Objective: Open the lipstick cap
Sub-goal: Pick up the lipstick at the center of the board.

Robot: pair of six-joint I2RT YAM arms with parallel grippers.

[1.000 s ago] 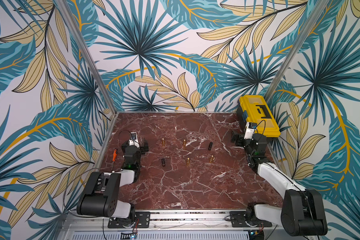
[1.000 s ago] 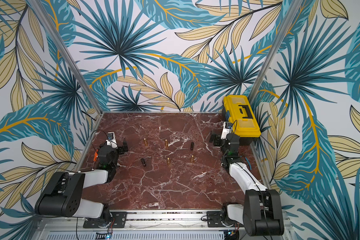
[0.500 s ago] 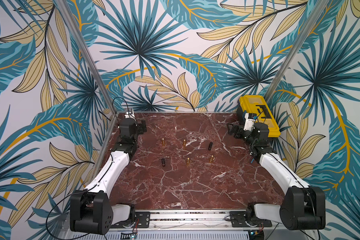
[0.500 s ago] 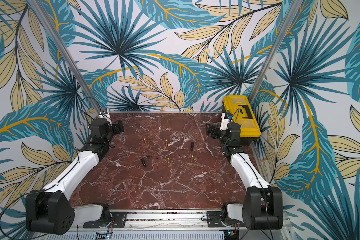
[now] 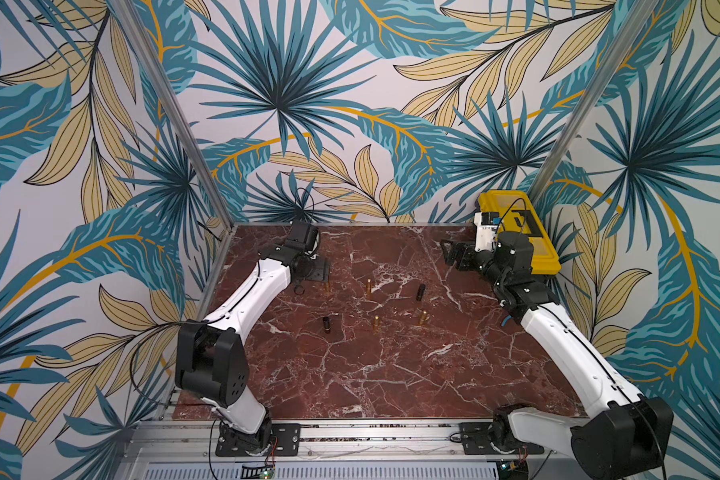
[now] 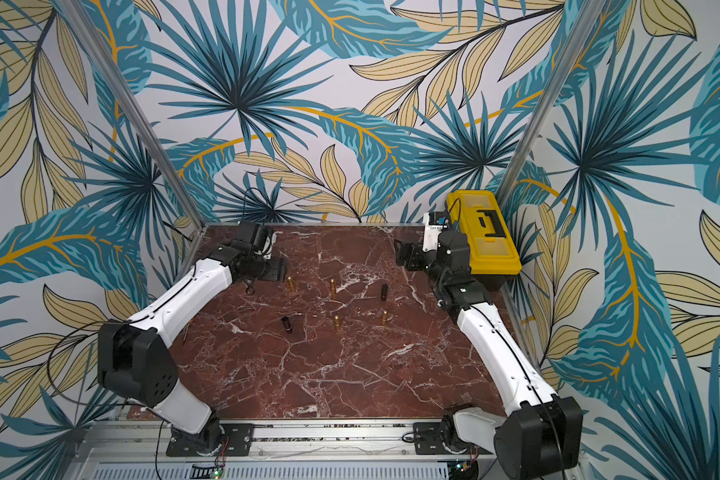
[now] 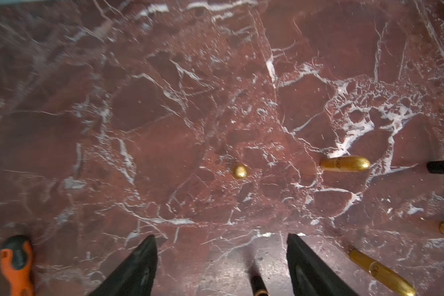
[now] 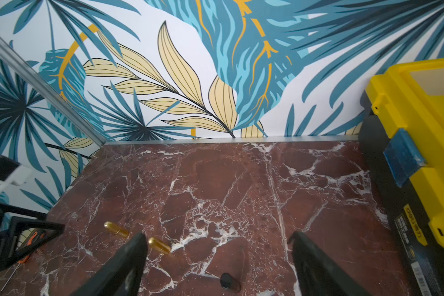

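**Both arms out over the table, nothing gripped yet**

In the last second the left arm has unfolded from its tucked pose at the side edge and reached toward the far half of the marble table (image 5: 391,374). The left gripper (image 5: 319,270) now hangs at about 10 o'clock from the table's centre, just beside the nearest gold lipstick (image 5: 326,286). The right gripper (image 5: 454,255) sits at about 2 o'clock, close to the yellow toolbox (image 5: 537,245). Both tools are released: in each wrist view the fingers stand apart with nothing held between the tips. None of the tubes has shifted.

I read this as the approach and no more; no cap is off. The left wrist view sees that gold lipstick end-on, just ahead of the fingertips, so I judge it the likely target. The right arm would have to cross toward it to share the pull.

Plenty is unclear from here. Three more gold tubes stand around the centre, and two black tubes (image 5: 420,292) lie at 1 and 9 o'clock. I cannot tell whether those are whole lipsticks or loose caps. A ring-like seam shows on at least one gold one. A black tube with a gold band is cut off at the left wrist view's edge, as is the orange-handled screwdriver (image 7: 16,258).
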